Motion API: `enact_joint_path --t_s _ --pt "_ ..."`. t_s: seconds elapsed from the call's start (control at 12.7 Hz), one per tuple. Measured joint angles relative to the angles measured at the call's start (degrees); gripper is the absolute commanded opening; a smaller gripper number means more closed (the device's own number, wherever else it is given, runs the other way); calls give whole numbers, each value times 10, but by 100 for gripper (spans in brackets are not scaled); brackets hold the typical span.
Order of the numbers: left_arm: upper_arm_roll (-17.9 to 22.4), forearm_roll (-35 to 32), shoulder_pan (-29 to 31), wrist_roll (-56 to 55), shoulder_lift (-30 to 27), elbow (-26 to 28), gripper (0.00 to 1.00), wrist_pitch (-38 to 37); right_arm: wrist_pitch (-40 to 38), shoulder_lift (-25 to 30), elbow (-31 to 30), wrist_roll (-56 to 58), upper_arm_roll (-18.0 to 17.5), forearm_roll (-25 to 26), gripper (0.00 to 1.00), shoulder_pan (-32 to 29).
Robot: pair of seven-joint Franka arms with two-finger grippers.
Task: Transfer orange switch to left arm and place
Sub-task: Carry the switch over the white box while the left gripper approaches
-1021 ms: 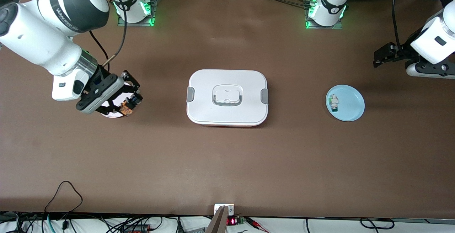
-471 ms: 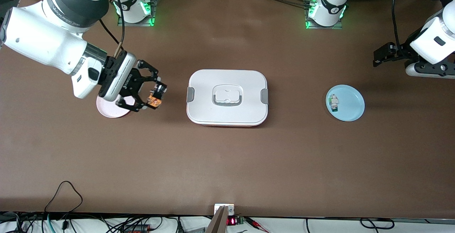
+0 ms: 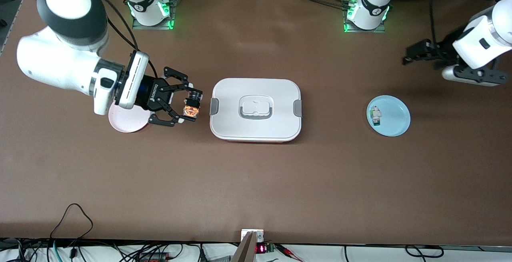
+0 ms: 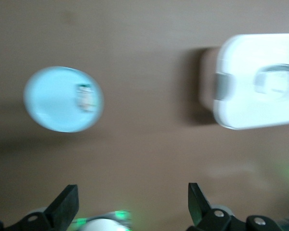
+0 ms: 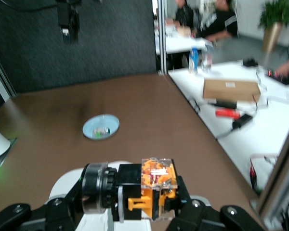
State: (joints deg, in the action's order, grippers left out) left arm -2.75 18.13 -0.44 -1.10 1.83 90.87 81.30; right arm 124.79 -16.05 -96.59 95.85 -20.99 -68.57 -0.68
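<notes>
Right arm carries the orange switch toward the box, with the handover not yet made.

Taking the box as landmark: at its right-arm end lies a pink plate, and just off the box's grey clip on that end the right gripper hangs in the air, its open-framed fingers pinching the orange switch; the right wrist view shows the part gripped crosswise. To do this step well, I judge the switch should be kept at this height while crossing, since the lid lies well below it, and presented with one end free. Toward the left-arm end sits a blue plate bearing a white-and-green switch. The left gripper hovers over bare table near that plate, fingers spread apart.
</notes>
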Motion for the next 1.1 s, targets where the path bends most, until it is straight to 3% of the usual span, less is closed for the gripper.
enact_joint_path --t_s 0.31,0.55,0.79,1.1 --pt "1 252 17 -4 57 6 100 2 0 -31 2 66 -3 -114 35 38" --pt "-5 412 12 -4 124 7 100 59 21 -43 21 67 -4 -179 35 85" --pt "-11 543 -21 -4 169 6 100 145 62 -57 45 63 -5 -194 34 122" --pt "-13 652 -76 0 179 6 100 229 88 -75 60 60 -5 -195 34 149"
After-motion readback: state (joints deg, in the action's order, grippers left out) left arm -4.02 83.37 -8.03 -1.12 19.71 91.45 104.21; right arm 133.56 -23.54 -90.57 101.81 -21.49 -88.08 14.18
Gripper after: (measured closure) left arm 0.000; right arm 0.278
